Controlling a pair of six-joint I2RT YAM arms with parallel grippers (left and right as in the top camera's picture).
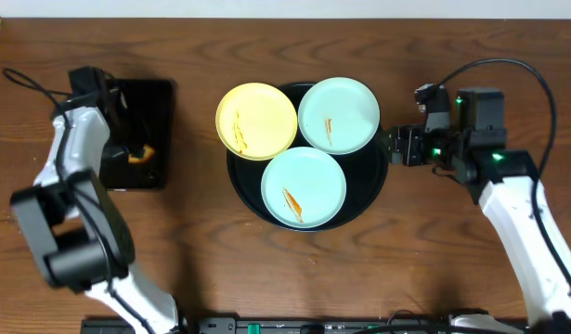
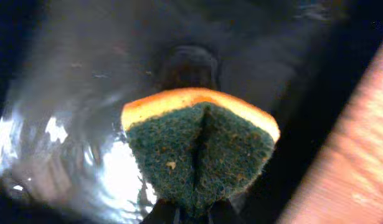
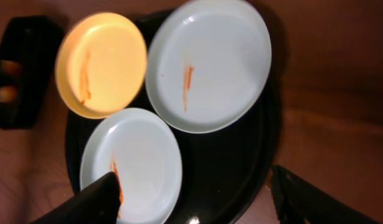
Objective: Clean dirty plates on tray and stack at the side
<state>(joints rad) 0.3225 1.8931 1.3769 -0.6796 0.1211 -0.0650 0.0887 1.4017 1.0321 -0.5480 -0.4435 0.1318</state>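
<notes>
Green scouring pad facing you: your left hand (image 1: 136,151) is clamped tight on the sponge (image 2: 200,152), over the small rectangular tray (image 1: 160,102) at the surface's left end. The plates lie off to its right on the round black tray (image 1: 364,176). Count three, each smeared orange: one yellow plate (image 1: 256,121), a far mint plate (image 1: 338,114) and a near mint plate (image 1: 303,186). Your right hand (image 1: 395,147) sits just beside the right rim, jaws spread, empty.

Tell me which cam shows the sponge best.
Left wrist. The sponge fills the frame's lower middle, green scouring face creased, orange layer behind, pinched in the left gripper. Overhead gives only a small orange sliver over the rectangular black tray. Right wrist: no clear sight of it.
</notes>
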